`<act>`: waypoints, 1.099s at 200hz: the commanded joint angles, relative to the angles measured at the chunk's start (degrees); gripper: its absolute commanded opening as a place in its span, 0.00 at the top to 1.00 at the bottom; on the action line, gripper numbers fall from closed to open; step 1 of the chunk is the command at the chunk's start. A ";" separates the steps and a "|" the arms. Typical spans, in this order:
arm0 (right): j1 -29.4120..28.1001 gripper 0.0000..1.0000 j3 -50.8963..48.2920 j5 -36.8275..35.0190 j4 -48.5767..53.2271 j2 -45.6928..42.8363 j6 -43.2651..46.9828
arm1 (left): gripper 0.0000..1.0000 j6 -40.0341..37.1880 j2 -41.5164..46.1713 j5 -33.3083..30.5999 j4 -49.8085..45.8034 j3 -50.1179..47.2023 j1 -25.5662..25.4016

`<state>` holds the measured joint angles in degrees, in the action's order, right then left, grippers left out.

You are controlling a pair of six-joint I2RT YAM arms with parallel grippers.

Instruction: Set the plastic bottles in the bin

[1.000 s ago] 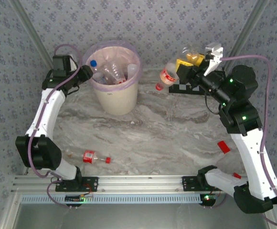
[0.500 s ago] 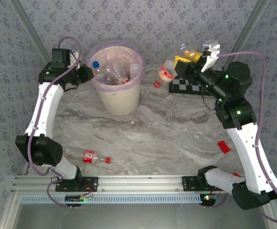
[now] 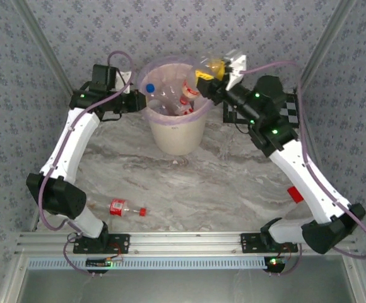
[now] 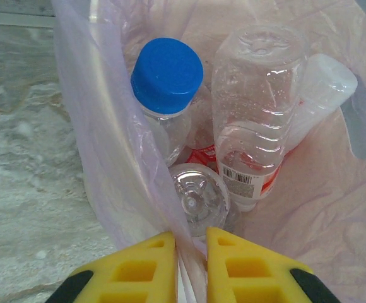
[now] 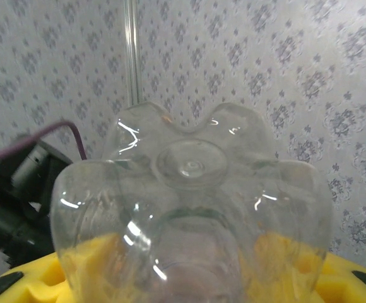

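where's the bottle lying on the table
In the top view, the red-capped bottle lies on its side on the table at the near left, just right of the left arm near its base, well short of the bin.

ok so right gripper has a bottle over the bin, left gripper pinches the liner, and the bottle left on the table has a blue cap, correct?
No: the table bottle has a red cap, not blue; the top view shows it. The right gripper does hold a second bottle over the bin, and the left gripper pinches the liner.
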<state>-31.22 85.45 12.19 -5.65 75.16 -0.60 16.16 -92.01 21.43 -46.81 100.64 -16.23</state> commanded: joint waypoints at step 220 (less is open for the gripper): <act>7.10 0.72 13.78 -0.58 13.51 26.96 0.85 | 0.74 -11.15 -3.09 2.73 -11.39 -3.70 -7.94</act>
<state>-24.23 97.89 9.41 -1.69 99.04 2.68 6.50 -91.20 23.33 -47.53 99.70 -22.28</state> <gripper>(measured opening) 0.476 0.245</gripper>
